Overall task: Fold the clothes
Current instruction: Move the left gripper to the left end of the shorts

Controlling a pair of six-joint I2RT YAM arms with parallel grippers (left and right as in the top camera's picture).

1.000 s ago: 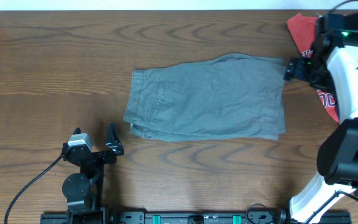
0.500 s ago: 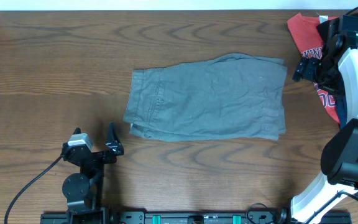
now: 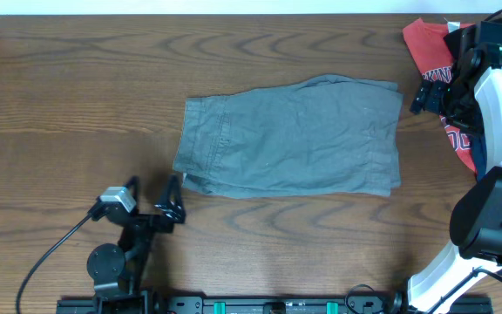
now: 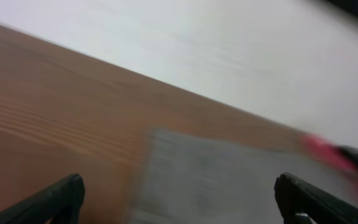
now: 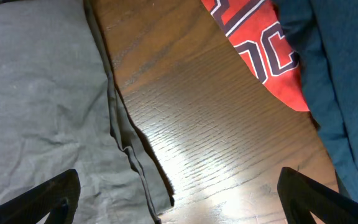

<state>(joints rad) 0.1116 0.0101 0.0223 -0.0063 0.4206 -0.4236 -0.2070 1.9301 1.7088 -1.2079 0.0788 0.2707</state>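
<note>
The grey-taupe shorts (image 3: 293, 136) lie folded flat in the middle of the table, waistband to the left. My right gripper (image 3: 423, 90) is open and empty, hovering just right of the shorts' right edge (image 5: 48, 99), over bare wood. The red printed T-shirt (image 3: 430, 48) and a navy garment (image 5: 347, 81) lie at the far right under the right arm. My left gripper (image 3: 174, 209) is open and empty, raised above the table near the front, just below the shorts' lower left corner. The left wrist view is blurred and shows the shorts (image 4: 229, 180) ahead.
The wooden table (image 3: 77, 96) extends left and behind the shorts. The left arm's base (image 3: 110, 262) stands at the front edge. The right arm's base (image 3: 486, 235) stands at the front right. A white wall (image 4: 197, 43) lies beyond the table.
My right gripper drew back to the right, away from the shorts' edge, then held still. My left gripper swung right and tilted toward the shorts' lower left corner.
</note>
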